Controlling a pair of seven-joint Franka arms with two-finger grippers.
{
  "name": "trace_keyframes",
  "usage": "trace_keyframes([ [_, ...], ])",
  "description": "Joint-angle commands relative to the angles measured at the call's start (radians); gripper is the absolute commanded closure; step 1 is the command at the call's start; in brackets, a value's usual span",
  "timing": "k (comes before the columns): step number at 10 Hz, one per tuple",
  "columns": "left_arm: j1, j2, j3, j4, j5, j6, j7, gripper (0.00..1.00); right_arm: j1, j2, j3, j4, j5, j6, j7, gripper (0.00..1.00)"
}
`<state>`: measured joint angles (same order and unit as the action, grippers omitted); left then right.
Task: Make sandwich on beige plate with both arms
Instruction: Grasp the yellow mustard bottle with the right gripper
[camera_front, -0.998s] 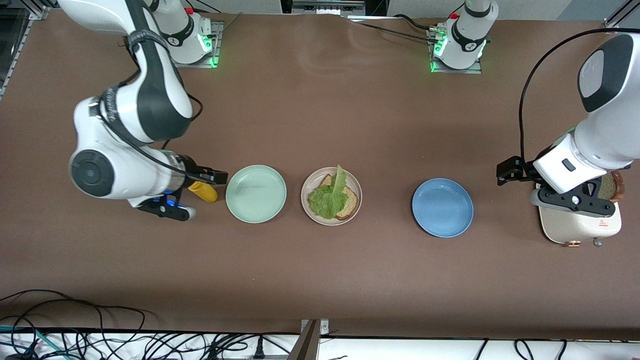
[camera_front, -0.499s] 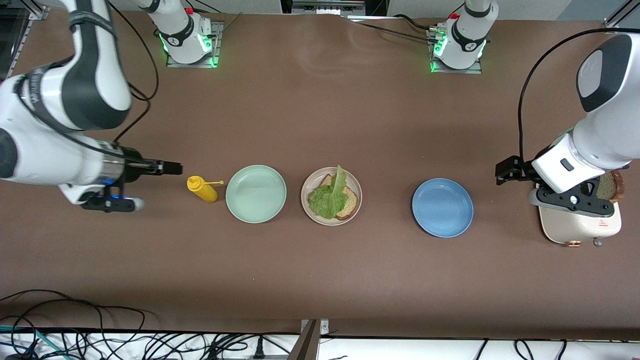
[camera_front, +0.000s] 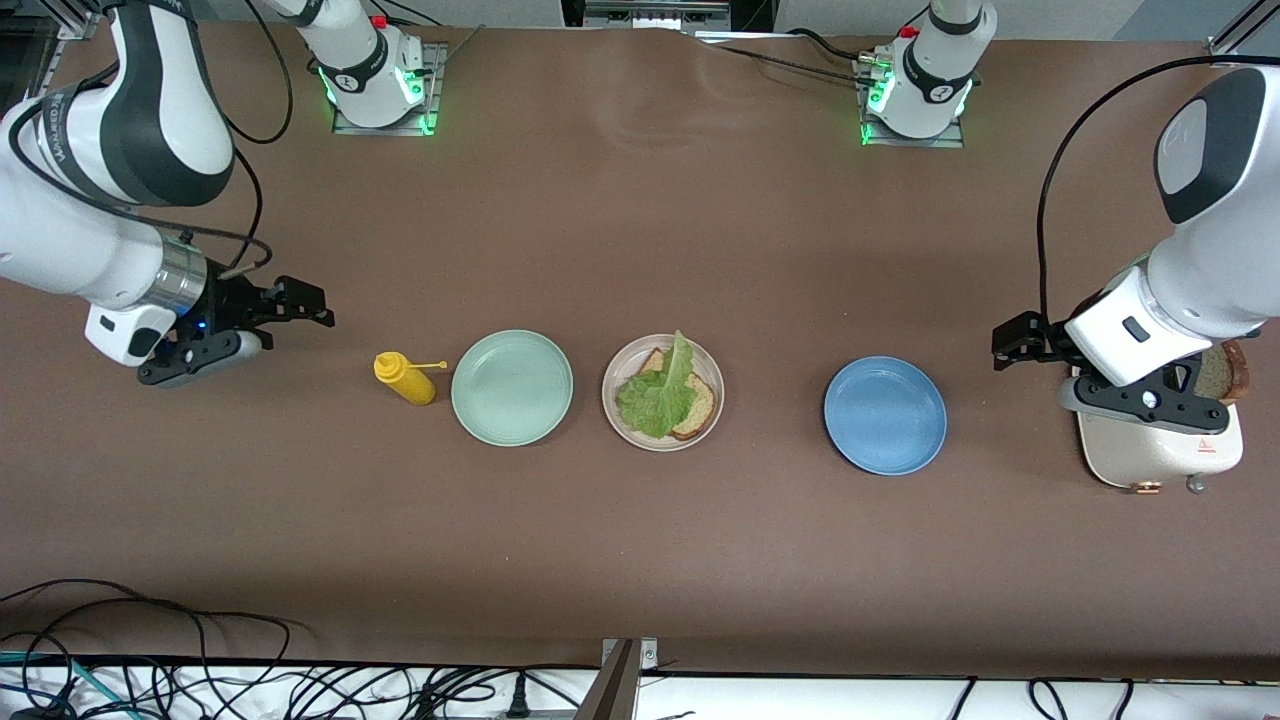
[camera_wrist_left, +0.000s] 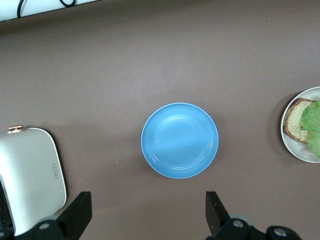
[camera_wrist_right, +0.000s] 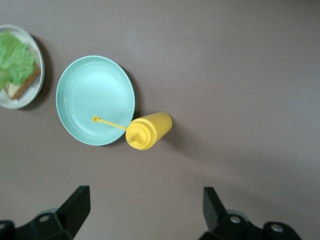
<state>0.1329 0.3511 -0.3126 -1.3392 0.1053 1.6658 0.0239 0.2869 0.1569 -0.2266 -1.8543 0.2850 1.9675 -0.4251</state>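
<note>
So the beige plate (camera_front: 663, 392) sits mid-tabletop with one bread slice (camera_front: 694, 402) on it and a lettuce leaf (camera_front: 658, 392) draped over that, no top slice on yet. My guess is the second bread slice (camera_front: 1219, 374) is what's needed next: it's poking out by the cream toaster (camera_front: 1160, 444) at the left arm's end, mostly hidden under that arm. The left tool (camera_front: 1020, 340) hangs over bare tabletop between the toaster and the blue plate (camera_front: 885, 415), spread wide, holding nothing, so it's clearly the closer arm. The right tool (camera_front: 297, 304) is up over its own end of the tabletop, also wide and empty, with the yellow squeeze bottle (camera_front: 405, 379) standing upright, cap strap pointing at the mint-green plate (camera_front: 512, 387). Both the mint and blue plates have nothing in them.
</note>
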Motion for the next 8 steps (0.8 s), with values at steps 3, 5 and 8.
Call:
trace_keyframes([
  [3, 0.028, -0.038, -0.011, 0.006, 0.013, -0.029, -0.012, 0.00, -0.015, -0.034, 0.012, -0.164, 0.080, 0.210, -0.425, 0.00],
  [5, 0.036, -0.078, 0.007, -0.036, -0.056, -0.017, -0.012, 0.00, -0.047, -0.027, 0.010, -0.235, 0.201, 0.302, -0.652, 0.00],
  [8, -0.134, -0.242, 0.197, -0.193, -0.087, -0.011, 0.030, 0.00, -0.075, 0.056, 0.009, -0.250, 0.463, 0.311, -1.001, 0.00],
])
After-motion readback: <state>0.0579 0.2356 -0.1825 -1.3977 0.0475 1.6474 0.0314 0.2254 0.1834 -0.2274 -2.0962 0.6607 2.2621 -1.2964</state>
